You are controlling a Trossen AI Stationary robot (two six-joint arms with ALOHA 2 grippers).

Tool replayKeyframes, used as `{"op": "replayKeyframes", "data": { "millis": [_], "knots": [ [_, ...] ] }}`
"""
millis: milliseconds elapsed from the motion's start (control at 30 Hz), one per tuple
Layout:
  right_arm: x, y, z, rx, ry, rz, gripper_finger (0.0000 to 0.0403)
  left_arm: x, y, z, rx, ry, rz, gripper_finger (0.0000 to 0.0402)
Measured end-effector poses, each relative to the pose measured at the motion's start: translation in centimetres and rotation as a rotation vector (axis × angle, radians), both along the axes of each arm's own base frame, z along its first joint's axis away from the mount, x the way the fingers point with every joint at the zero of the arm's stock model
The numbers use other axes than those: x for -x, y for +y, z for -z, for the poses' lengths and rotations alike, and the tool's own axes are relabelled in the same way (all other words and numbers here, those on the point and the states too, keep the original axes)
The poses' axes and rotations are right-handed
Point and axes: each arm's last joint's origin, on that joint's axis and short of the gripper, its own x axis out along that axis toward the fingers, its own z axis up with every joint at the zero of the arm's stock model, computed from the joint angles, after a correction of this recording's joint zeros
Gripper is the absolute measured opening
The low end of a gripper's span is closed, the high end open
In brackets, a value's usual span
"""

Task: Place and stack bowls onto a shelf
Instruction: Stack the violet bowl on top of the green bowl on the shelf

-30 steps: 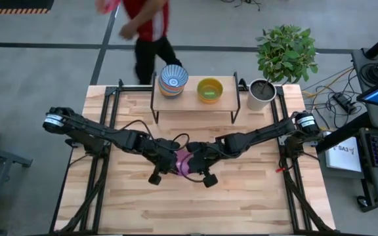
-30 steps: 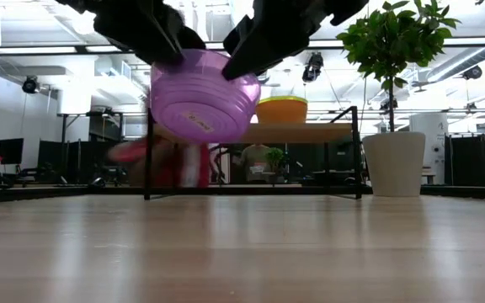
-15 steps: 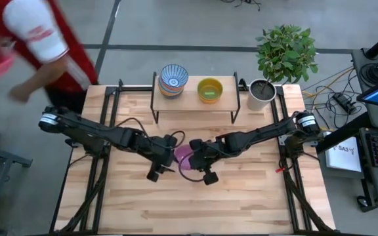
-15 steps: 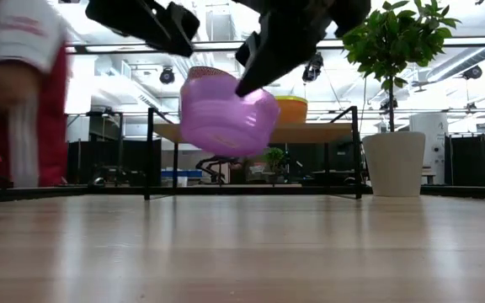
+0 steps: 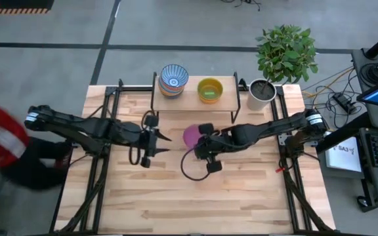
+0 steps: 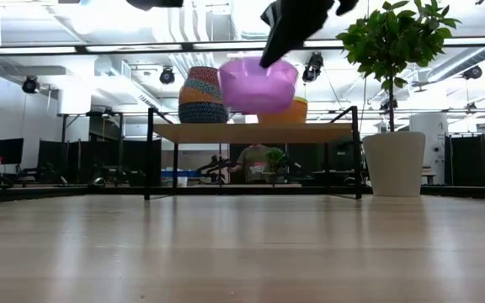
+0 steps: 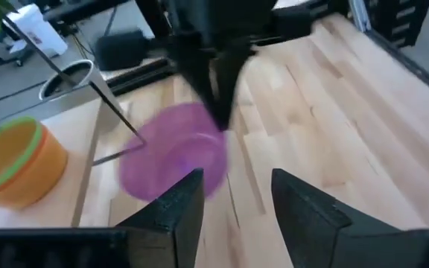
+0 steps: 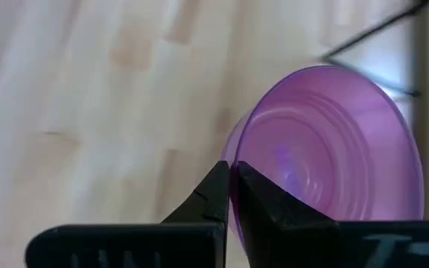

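Just in front of the shelf [image 5: 193, 96], the right gripper [image 8: 232, 184] pinches the purple bowl [image 5: 192, 136] by its thin rim, aloft — looks light, stiff and slick, so that edge grip could slip — while the left gripper [image 7: 233, 195] waits nearby, fingers apart.

A leafy green plant [image 5: 286, 52] stood on the table near its far right corner, in a pale pot [image 5: 262, 94]. A person's red sleeve [image 5: 2, 141] showed at the left edge.
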Motion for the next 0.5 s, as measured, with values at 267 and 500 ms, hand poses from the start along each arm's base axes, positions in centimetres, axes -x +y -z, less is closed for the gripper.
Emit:
{"op": "replayKeyframes", "data": {
  "millis": [267,500],
  "knots": [
    [1.1,-3.5,-4.8,0.09,-0.063,0.087,0.0012,1.0,0.2,0.4,0.039,-0.087,-0.008,0.0126],
    [2.1,-9.1,-7.7,0.117,-0.071,0.223,0.0012,0.8,0.2,1.3,0.051,-0.104,-0.013,0.0125]
  ]
}}
